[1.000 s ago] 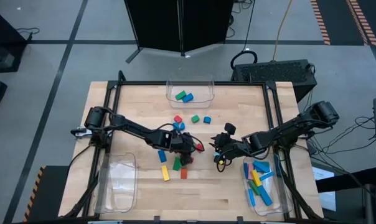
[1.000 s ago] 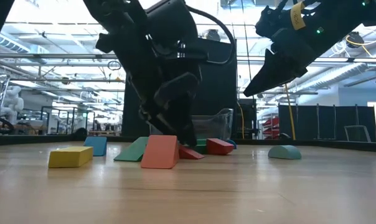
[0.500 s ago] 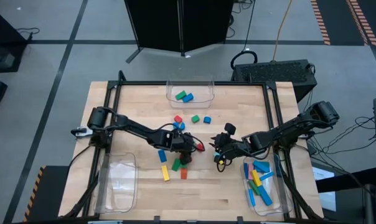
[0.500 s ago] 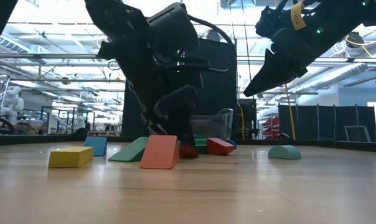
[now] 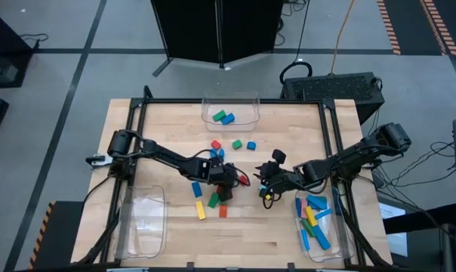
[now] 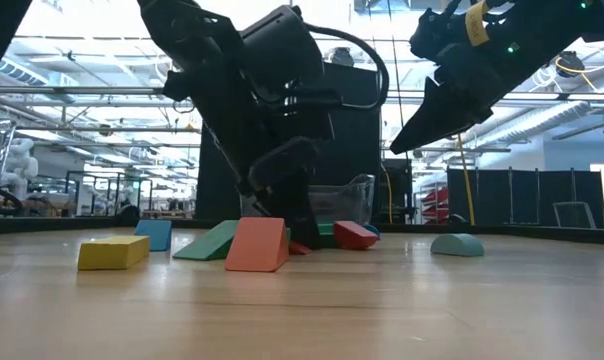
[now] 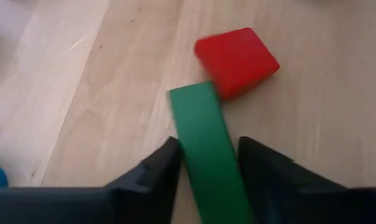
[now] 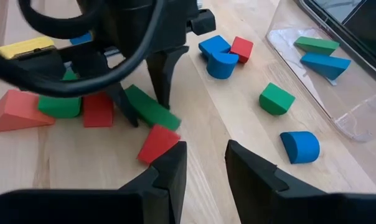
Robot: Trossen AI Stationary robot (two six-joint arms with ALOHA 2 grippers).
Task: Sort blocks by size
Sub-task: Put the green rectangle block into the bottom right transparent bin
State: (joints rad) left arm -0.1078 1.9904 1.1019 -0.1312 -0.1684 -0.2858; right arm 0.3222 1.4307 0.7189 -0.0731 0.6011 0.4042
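- My left gripper (image 7: 206, 163) had its jaws closing around the green bar (image 7: 203, 143) on the table.
- A red block (image 7: 238, 60) touched the bar's far end.
- My right gripper (image 8: 205, 163) hovered nearby, jaws parted, empty.

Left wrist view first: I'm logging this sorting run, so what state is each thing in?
Long green bar block: flat on the table, between the fingers.
Left gripper: down at the table, fingers either side of the bar.
Red cube block: on the table, against the bar's far end.
Right gripper: raised, open, empty.
Clear plastic bin: holds blocks.
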